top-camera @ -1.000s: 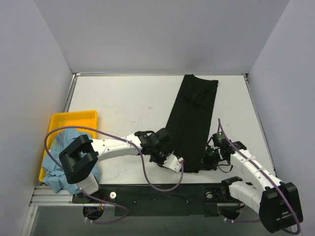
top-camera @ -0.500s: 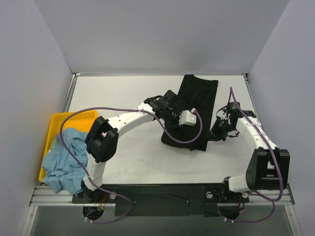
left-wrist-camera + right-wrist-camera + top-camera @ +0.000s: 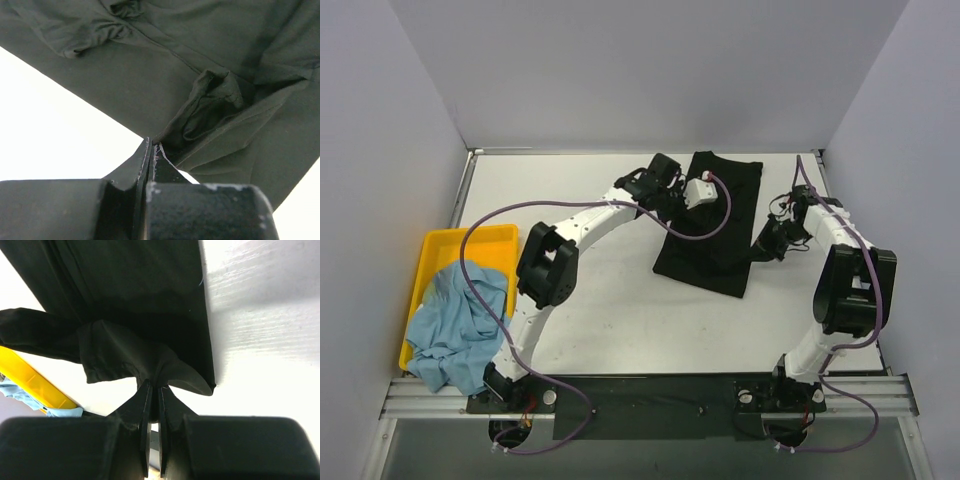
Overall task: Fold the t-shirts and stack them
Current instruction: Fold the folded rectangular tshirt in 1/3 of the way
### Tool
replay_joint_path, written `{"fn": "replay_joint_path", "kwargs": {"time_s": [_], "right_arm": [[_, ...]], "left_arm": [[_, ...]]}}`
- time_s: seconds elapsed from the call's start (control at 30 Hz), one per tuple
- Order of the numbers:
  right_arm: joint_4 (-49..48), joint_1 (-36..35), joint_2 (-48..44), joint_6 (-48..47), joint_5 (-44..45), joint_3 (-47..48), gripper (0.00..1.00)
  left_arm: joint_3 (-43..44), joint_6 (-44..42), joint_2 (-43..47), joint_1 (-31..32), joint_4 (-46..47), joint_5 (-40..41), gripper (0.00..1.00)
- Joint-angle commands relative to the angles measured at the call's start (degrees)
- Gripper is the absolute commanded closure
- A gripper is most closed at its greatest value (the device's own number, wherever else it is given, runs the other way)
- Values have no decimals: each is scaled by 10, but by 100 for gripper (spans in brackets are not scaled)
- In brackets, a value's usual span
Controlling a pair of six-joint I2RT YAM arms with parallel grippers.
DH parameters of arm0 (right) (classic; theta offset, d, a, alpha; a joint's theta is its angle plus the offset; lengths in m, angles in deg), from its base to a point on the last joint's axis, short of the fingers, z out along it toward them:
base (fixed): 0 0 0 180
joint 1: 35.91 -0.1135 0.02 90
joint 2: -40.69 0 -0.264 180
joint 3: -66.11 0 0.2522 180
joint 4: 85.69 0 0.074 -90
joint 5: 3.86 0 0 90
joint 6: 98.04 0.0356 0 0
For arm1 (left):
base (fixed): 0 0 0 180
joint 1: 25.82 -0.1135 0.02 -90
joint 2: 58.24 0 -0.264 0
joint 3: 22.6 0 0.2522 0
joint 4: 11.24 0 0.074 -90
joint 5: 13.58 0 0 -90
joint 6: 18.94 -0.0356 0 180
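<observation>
T-shirt (image 3: 715, 255), black cloth: 1 o'clock on bench (image 3: 600, 310).
Left end effector (image 3: 154, 147): pinching its 9 o'clock edge.
Right end effector (image 3: 154, 383): pinching its 3 o'clock edge.

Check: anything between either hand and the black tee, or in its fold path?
Nothing visible. The left hand and right hand are each shut on the black tee; the light blue tee lies over the yellow tray, far left.

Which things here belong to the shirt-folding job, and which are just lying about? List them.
Part of the job:
- black t-shirt, half folded on the table
- light blue t-shirt, heaped in the tray
- left hand and right hand, each pinching the black t-shirt

Just lying about:
- yellow tray
</observation>
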Motion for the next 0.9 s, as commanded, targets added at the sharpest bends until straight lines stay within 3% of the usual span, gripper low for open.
{"fn": "replay_joint_path", "kwargs": {"time_s": [0.0, 0.33, 0.83, 0.87], "right_arm": [[19, 17, 18, -5, -13, 35, 100], [-3, 30, 81, 15, -9, 64, 100], [-20, 32, 163, 21, -51, 139, 100], [-20, 33, 170, 21, -44, 148, 96]], "left_arm": [[46, 43, -21, -4, 64, 36, 100], [84, 67, -71, -19, 111, 83, 100], [85, 62, -93, -27, 117, -7, 100], [91, 66, -95, -27, 117, -4, 97]]}}
